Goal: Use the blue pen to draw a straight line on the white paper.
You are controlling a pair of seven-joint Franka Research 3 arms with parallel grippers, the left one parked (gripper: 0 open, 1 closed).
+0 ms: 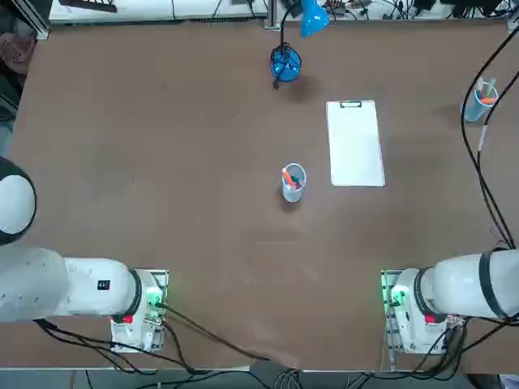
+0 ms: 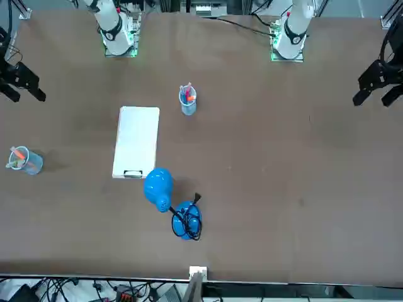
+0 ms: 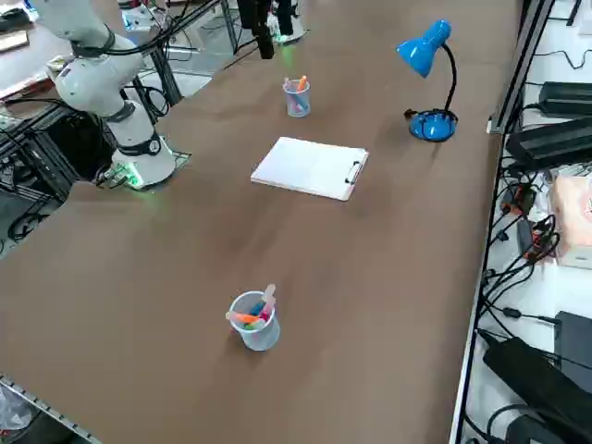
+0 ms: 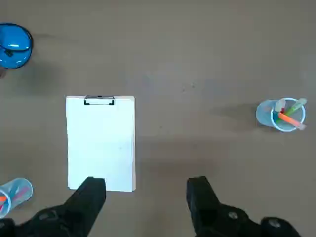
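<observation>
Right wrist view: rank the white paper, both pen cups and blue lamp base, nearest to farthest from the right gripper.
From the right gripper:
1. White paper, just ahead.
2. Left pen cup and right pen cup, either side: too close to call.
3. Blue lamp base, far left.

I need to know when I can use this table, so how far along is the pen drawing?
It looks barely begun. The white paper already lies flat with its clip on, but no line shows on it. Nothing is in hand: the right tool is open and empty over the table. Seemingly everything is left: taking a blue pen, likely from one of the cups, and drawing the line.
</observation>
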